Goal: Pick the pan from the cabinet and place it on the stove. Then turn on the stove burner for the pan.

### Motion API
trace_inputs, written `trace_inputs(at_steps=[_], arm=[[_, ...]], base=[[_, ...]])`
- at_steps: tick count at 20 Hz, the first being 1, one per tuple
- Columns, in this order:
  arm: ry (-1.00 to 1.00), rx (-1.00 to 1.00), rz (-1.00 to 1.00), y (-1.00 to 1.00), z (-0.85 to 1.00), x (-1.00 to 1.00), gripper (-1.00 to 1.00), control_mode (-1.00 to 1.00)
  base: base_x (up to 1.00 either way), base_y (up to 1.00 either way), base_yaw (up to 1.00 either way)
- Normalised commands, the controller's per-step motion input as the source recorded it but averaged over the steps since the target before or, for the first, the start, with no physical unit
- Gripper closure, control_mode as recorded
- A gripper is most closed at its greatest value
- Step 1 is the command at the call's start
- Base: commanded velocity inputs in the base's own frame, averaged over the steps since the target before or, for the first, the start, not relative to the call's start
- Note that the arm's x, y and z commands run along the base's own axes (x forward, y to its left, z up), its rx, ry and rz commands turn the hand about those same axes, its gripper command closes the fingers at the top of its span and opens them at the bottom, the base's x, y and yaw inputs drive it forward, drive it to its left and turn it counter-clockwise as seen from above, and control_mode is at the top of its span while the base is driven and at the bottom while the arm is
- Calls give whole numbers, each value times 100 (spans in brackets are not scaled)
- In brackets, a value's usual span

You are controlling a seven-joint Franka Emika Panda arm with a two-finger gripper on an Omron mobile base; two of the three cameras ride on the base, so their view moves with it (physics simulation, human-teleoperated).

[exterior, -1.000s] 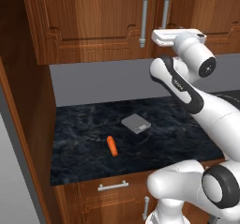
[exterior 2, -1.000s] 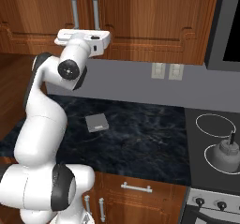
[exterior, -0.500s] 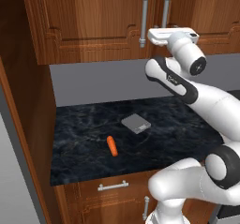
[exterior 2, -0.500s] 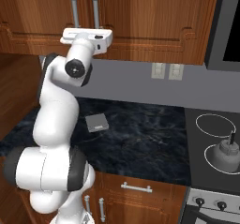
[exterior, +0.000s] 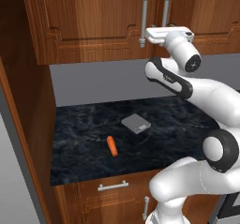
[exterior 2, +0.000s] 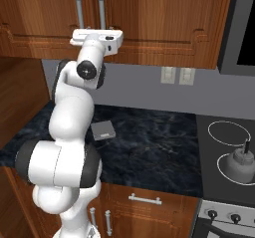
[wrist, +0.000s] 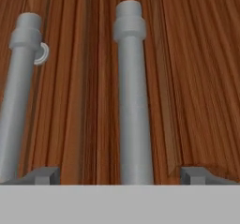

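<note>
1. My end effector (wrist: pixel 121 175): jaws spread wide, holding nothing, raised to the lower edge of the cabinet (exterior: pixel 93 21) doors. In the hand view its two tips stand either side of the right-hand bar handle (wrist: pixel 133 96); the left-hand bar handle (wrist: pixel 18 92) lies outside the jaws.

2. Step in hand, as I judge it: grasping that bar to open the cabinet door. To do it well, I should keep the bar centred between the tips, push in until the pads pass around it, close squarely across it, then pull along the door's hinge arc, not straight out.

3. Bar handles: long axis vertical, parallel, just beside each other across the seam between the two doors.

4. The pan: not to be seen; the doors are shut, so by the task it should sit inside the cabinet. Which way its handle points I cannot tell.

5. Table (exterior: pixel 84 148), dark marbled: carries a small grey flat block (exterior: pixel 136 123) and an orange carrot (exterior: pixel 112 145), near each other.

6. The stove (exterior 2: pixel 209 167), to the right: a grey kettle (exterior 2: pixel 240 163) sits on a near ring.
</note>
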Motion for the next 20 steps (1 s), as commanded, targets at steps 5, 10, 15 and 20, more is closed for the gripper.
trace_inputs(at_steps=[5, 10, 15, 20], arm=[[3, 0, 0, 11, 0, 34, -100, -100], [5, 0, 0, 16, 0, 25, 100, -100], [1, -1, 0, 6, -2, 0, 100, -100], [2, -3, 1, 25, -10, 2, 100, -100]], base=[[0, 0, 0], [0, 0, 0], [0, 0, 0], [0, 0, 0]])
